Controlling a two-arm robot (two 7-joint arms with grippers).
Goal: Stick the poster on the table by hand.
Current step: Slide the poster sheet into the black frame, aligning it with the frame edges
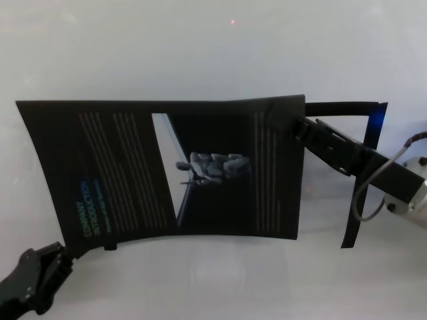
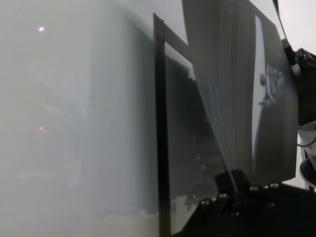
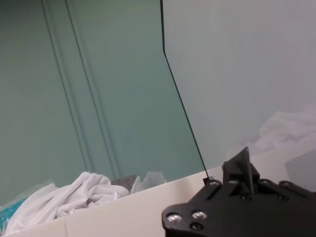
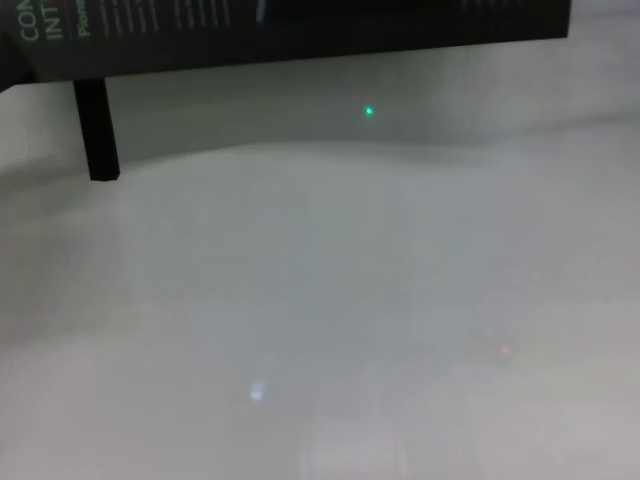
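The left gripper [image 1: 63,257] reaches in low from the near left, clamped on the poster's [image 1: 220,167] near-left corner. The right gripper [image 1: 297,127] stretches in from the right, closed on the far-right corner. One poster hangs between them above the bench [image 1: 200,53], long axis left to right, heading toward the left gripper. A thin black frame [image 1: 363,173] lies beneath the right arm.

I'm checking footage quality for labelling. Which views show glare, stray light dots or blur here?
Head view: sharp on the poster, a red dot on the table. Left wrist view: hazy, washed out, poster seen edge-on. Chest view: soft, green and red dots on the pale surface. Right wrist view: clear, background soft.
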